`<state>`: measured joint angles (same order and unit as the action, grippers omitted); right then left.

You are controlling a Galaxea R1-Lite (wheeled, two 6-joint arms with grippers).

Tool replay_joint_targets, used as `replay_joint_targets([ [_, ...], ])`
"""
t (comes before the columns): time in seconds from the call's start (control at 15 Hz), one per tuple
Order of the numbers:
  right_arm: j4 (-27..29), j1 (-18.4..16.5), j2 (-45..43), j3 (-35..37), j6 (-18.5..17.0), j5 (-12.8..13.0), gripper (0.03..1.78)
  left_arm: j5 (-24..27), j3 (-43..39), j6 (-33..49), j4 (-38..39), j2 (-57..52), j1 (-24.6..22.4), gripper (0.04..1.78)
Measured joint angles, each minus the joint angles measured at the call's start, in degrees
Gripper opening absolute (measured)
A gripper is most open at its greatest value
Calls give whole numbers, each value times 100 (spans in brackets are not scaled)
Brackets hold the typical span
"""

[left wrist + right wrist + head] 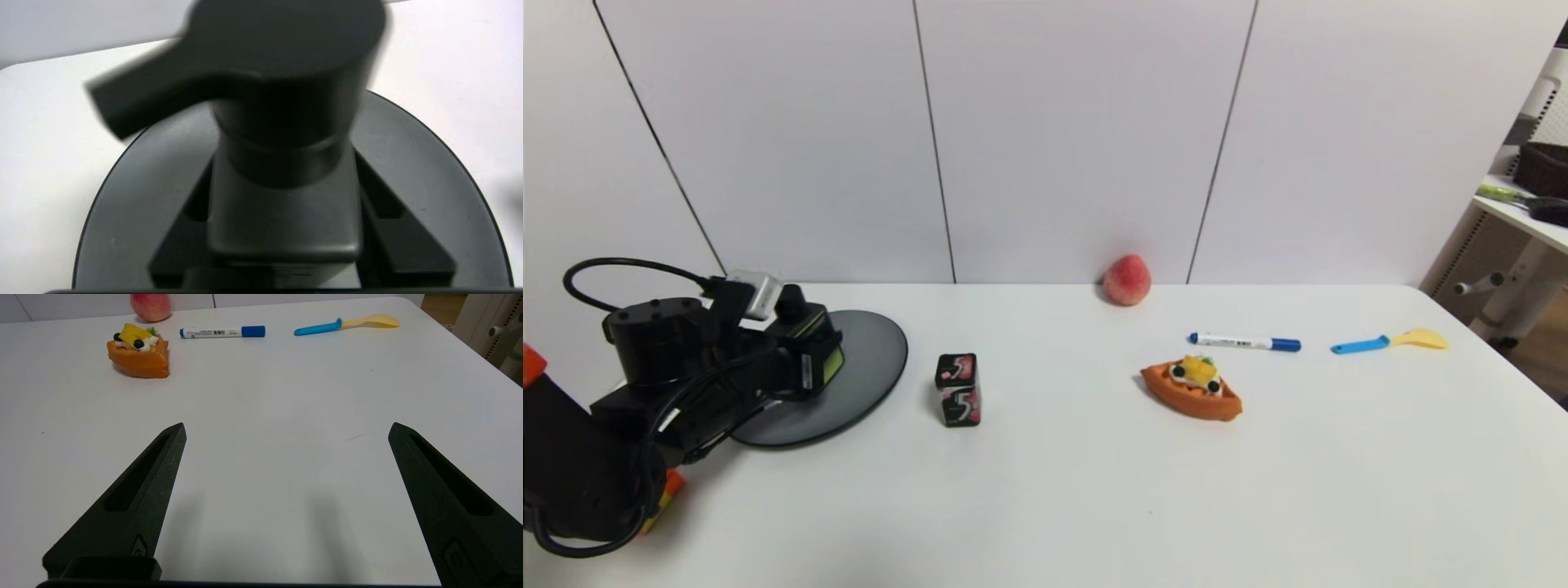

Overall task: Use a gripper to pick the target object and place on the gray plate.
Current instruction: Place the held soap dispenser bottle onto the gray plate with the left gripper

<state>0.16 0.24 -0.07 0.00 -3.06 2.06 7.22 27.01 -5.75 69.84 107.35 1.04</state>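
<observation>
My left gripper (805,363) is at the table's far left and is opening around the black pump bottle (818,349), whose light green label faces right. The bottle is upright over the middle of the gray plate (870,359). In the left wrist view the bottle (282,204) fills the space between my two fingers, with the plate (429,171) under it. I cannot tell whether the bottle's base touches the plate. My right gripper (286,426) is open and empty, low over bare table; it does not show in the head view.
A black-and-pink "5" gum box (958,390) stands just right of the plate. Farther right are an orange toy cake (1192,388), a blue-capped marker (1245,342) and a blue-and-yellow spoon (1390,340). A peach (1127,279) sits by the back wall.
</observation>
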Motion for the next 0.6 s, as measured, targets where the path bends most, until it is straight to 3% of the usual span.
replay_joint_targets([
  [0.33,0,0,0,0,0,-5,171,0,-67,0,11,-123,1,129],
  [0.6,0,0,0,0,0,-2,171,9,-301,-6,-61,-558,1,145],
])
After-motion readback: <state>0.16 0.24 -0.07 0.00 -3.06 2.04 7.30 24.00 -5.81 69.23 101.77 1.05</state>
